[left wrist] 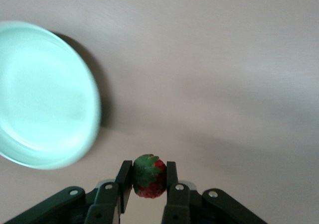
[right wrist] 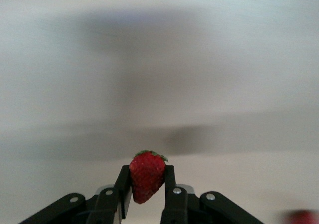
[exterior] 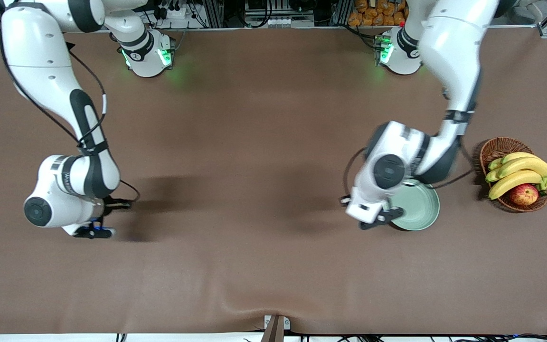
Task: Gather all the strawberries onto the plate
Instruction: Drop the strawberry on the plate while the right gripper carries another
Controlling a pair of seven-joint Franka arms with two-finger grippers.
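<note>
Strawberries in both claws, unlabelled.

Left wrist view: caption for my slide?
Left gripper shut on a strawberry beside the mint-green plate.

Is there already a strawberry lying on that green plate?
No. In the left wrist view the plate shows only its bare pale surface, while a strawberry sits clamped in the left claw beside it.
</note>
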